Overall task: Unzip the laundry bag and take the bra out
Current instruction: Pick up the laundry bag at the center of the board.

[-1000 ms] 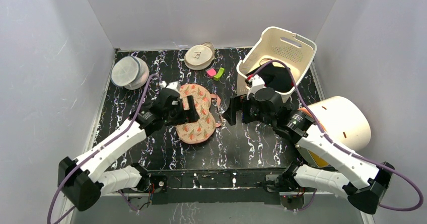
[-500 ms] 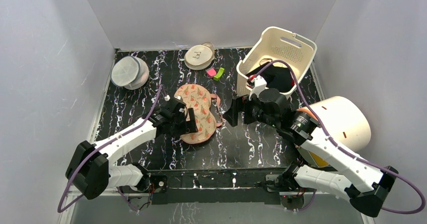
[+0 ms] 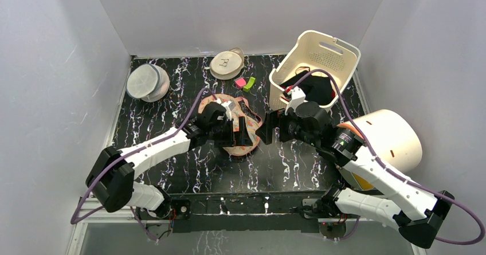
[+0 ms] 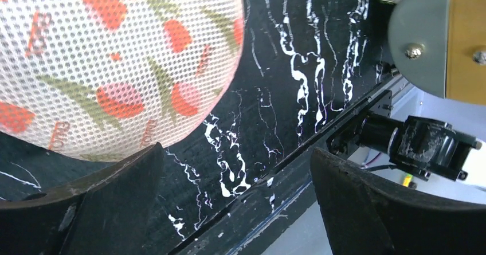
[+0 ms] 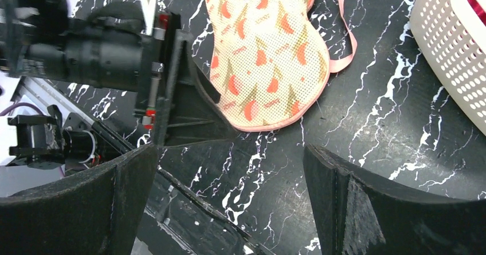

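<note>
The laundry bag (image 3: 227,102) lies flat mid-table, a peanut-shaped beige-pink mesh pouch with red-and-green prints and a pink loop. My left gripper (image 3: 245,133) hovers over its near lobe, open and empty. In the left wrist view the bag (image 4: 114,66) fills the upper left, and the left gripper (image 4: 238,209) stands over bare table by its edge. My right gripper (image 3: 269,129) is open and empty just right of the bag. In the right wrist view the bag (image 5: 269,54) lies ahead of the right gripper (image 5: 229,203). No bra shows in any view.
A white basket (image 3: 338,51) holding black clothes (image 3: 318,89) stands at the back right, also in the right wrist view (image 5: 453,54). A round grey-white domed pouch (image 3: 147,82), a beige disc pouch (image 3: 226,65), small pink and green pieces (image 3: 245,83), and a tipped white bin (image 3: 387,137).
My left gripper has swung right across the bag, from its left side to over its near right lobe. The right gripper has barely moved.
</note>
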You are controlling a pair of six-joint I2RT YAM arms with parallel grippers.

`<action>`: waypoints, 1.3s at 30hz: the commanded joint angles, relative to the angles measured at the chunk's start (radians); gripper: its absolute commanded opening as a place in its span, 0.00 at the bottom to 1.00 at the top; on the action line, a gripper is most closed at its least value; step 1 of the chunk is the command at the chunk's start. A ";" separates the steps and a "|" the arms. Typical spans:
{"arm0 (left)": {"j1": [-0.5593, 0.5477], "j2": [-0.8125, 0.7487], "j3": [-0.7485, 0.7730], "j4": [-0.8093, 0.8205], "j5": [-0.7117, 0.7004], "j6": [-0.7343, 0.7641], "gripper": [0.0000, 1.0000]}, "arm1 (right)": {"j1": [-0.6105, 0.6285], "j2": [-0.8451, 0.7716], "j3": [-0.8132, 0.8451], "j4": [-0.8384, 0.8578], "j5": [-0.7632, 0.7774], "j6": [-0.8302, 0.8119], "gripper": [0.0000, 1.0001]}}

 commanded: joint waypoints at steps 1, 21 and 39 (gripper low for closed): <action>-0.006 -0.097 0.052 -0.081 -0.049 0.208 0.98 | -0.001 -0.020 0.029 0.007 0.041 -0.007 0.98; -0.015 -0.432 -0.351 0.128 -0.026 1.558 0.71 | -0.001 -0.194 0.018 -0.040 0.149 -0.003 0.98; -0.032 -0.086 -0.373 0.478 -0.014 1.684 0.53 | -0.001 -0.213 -0.106 0.018 0.059 0.101 0.98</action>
